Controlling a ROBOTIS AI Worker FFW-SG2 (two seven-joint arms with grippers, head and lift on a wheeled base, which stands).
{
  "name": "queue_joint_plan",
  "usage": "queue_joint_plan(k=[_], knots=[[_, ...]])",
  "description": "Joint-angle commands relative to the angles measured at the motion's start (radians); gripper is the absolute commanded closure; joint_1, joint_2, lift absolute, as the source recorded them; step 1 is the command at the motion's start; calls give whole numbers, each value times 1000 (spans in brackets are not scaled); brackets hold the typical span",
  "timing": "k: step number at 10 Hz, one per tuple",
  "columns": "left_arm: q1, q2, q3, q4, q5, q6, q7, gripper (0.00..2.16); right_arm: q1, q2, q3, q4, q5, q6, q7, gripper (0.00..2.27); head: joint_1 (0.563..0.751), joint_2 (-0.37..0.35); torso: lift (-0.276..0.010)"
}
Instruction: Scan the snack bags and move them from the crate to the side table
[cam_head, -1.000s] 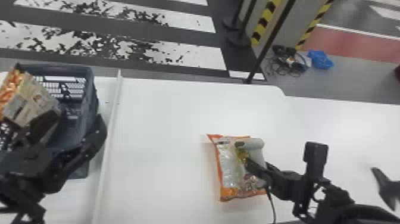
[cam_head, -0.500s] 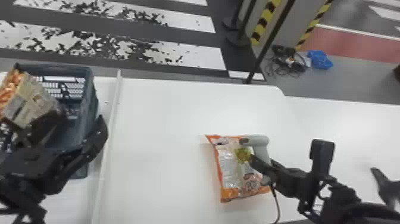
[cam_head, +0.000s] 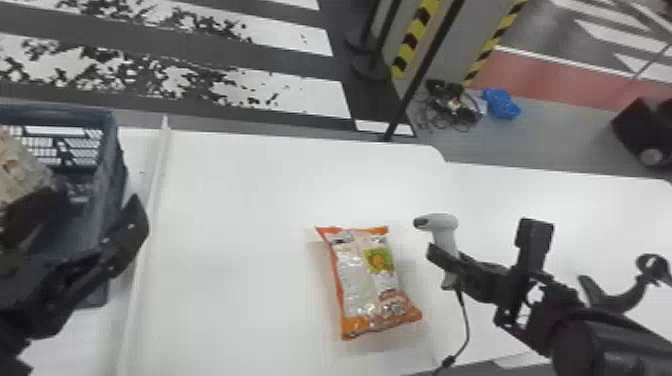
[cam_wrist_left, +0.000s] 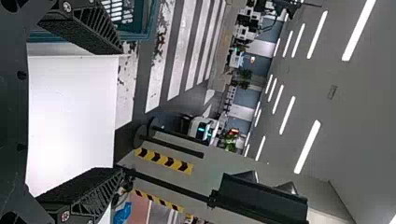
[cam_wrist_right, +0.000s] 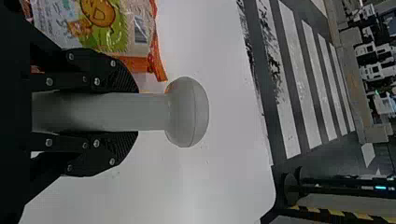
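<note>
2 black fingers of the right gripper (cam_head: 446, 256) pinch the handle of a light grey handheld barcode scanner (cam_head: 444, 221). The handle is almost upright, the scanner's nose is turned to the robot's left, and a dark cord (cam_head: 467, 320) goes down from its bottom. To the left of the scanner, near it but apart, 1 orange-edged snack bag (cam_head: 367, 280) lies flat on the white table (cam_head: 245, 225); its printed side, with a yellow figure on green, is up.

The left gripper (cam_head: 94, 207) is at the robot's left, in front of the blue-grey plastic crate (cam_head: 114, 170), and its 2 fingers are spread wide. At least 1 more snack packet (cam_head: 17, 167) is in the crate, beyond these fingers; I cannot tell if they touch it. Between crate and table runs a white raised strip (cam_head: 150, 215). On the right, another white tabletop (cam_head: 560, 195) adjoins. Farther away, on the floor, are tangled cables (cam_head: 452, 107) and, beside them, a crumpled blue bag (cam_head: 501, 104).
</note>
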Motion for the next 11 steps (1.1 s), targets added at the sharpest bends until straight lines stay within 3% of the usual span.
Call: queue_joint_plan(k=[1, 6, 8, 9, 10, 11], knots=[[0, 1, 1, 0, -3, 3, 0, 100, -66, -36, 16, 124, 17, -43, 0, 2111, 695, -350, -87], [3, 0, 0, -1, -8, 3, 0, 100, -149, -97, 85, 416, 63, -261, 34, 2081, 695, -350, -87], [3, 1, 0, 0, -9, 3, 0, 100, -161, -104, 94, 463, 72, -319, 52, 1872, 695, -350, -87], [3, 1, 0, -1, -9, 6, 0, 100, -161, -104, 96, 467, 74, -332, 52, 1517, 695, -350, -87], [3, 1, 0, -1, -9, 6, 0, 100, -159, -105, 96, 465, 74, -335, 52, 421, 695, -350, -87], [3, 1, 0, -1, -9, 6, -2, 100, -158, -107, 96, 463, 77, -335, 51, 2, 695, -350, -87]])
